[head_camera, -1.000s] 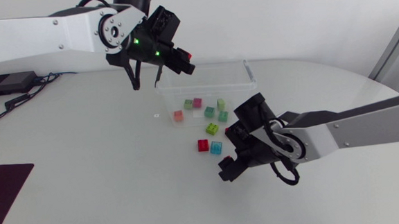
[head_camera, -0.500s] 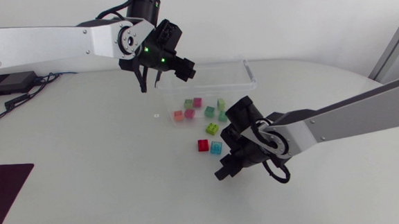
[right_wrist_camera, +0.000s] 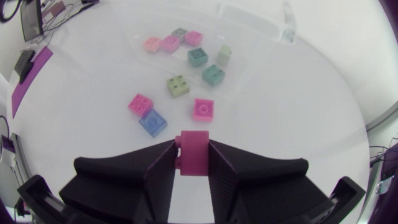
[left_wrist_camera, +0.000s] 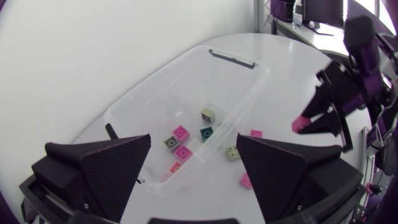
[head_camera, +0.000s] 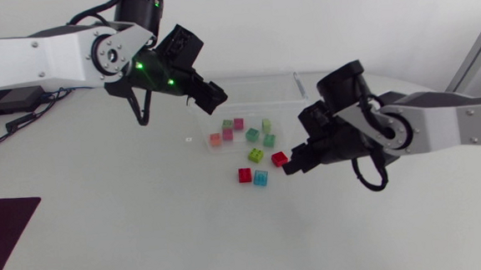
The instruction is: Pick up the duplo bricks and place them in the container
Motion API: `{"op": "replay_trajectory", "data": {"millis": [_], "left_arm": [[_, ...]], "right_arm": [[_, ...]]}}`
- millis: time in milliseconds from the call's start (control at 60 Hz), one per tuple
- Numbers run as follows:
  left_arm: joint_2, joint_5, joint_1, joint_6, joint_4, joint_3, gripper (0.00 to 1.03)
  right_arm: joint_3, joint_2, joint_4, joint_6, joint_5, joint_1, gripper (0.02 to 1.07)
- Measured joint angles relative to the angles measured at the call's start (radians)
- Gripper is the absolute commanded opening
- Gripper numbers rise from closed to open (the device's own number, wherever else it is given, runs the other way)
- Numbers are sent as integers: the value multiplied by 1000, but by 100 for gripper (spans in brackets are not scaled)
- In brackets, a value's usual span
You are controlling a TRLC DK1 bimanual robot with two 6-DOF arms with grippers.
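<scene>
Right gripper [right_wrist_camera: 192, 144]: your jaws are clamped on a red brick [right_wrist_camera: 194, 158], held above the table [head_camera: 103, 210] near the container [head_camera: 250, 92].
Left gripper [left_wrist_camera: 194, 149]: your jaws stand apart, over the container.
Container: several bricks inside.
Table: green brick [head_camera: 256, 155] and blue brick [head_camera: 261, 178] lie just beside the container.

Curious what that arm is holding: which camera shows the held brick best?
Right wrist view: the held brick sits close up between the right gripper fingers. Left wrist view shows it small; in the head view it is unclear.
</scene>
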Motion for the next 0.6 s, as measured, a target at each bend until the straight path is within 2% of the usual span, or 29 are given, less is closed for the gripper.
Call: {"op": "replay_trajectory", "data": {"millis": [267,433,600], "left_arm": [[-51,97,-45,181,-79,-160,97],[-30,106,-85,257,-85,-198,97],[53,106,-93,305,-84,-198,97]], "right_arm": [[184,-7,-27,0,-25,-72,28],[306,27,-28,0,-30,-74,28],[397,115,-9,0,-33,-85,28]]}}
